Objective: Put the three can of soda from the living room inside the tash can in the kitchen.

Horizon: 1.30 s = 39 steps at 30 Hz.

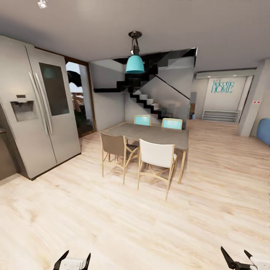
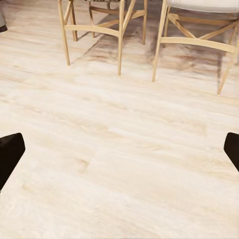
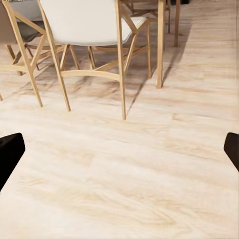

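A pale wood plank floor (image 1: 112, 221) stretches past a tall steel double-door fridge (image 1: 37, 112) on the left, ahead to a grey dining table (image 1: 157, 135) ringed by wooden chairs. The robot should steer right around them, likely toward the living room. Left gripper (image 1: 72, 261) and right gripper (image 1: 237, 259) hang spread apart, holding nothing; no soda cans visible yet.

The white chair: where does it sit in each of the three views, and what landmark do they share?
Head view: white chair just right of centre, at the table's near side.
Left wrist view: upper right corner, seat edge and wooden legs.
Right wrist view: upper middle, backrest and legs.
Shared landmark: the light wood floor.
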Available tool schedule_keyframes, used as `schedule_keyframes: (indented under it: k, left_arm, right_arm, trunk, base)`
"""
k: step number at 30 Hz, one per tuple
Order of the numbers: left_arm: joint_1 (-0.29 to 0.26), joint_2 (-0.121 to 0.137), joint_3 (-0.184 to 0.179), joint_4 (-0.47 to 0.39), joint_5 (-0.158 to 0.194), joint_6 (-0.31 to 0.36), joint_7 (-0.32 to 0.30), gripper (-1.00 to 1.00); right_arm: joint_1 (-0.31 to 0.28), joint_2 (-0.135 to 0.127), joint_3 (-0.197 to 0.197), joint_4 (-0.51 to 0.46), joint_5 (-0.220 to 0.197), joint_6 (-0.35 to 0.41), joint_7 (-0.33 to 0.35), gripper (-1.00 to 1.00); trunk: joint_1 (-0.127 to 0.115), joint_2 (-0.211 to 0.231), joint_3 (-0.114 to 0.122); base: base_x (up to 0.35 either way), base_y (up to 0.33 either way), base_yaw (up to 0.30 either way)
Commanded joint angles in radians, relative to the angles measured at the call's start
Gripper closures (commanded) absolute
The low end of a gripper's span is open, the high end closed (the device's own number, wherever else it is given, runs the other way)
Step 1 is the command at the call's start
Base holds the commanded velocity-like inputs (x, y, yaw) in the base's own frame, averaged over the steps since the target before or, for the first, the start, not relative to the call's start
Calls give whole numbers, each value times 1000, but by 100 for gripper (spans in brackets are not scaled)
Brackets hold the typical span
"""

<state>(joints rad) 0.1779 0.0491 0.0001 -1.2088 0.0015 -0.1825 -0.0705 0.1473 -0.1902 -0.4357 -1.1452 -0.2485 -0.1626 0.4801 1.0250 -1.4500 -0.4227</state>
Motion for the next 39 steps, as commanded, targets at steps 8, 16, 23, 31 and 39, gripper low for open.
schedule_keyframes:
  k: [8,16,23,31,39]
  left_arm:
    - [1,0,-5,0,2,-6,1,-100]
    - [1,0,-10,-1,-2,-8,2,-100]
    - [2,0,-12,-1,-3,-9,2,-100]
    - [2,0,-12,-1,-4,-9,2,-100]
    - [2,0,-12,-2,-4,-9,2,-100]
  right_arm:
    - [0,0,0,2,0,-1,0,-100]
    - [0,1,0,2,0,-5,1,-100]
    - [0,0,0,3,0,-4,0,-100]
    - [0,0,0,4,0,-2,0,-100]
    - [0,0,0,16,0,-3,0,-100]
  trunk:
    - [0,0,10]
    - [0,0,19]
    - [0,0,21]
    - [0,0,21]
    - [0,0,22]
  base:
    - [249,232,-184]
    - [296,42,-162]
    - [265,-159,-39]
    - [242,-195,-163]
    - [218,-219,-229]
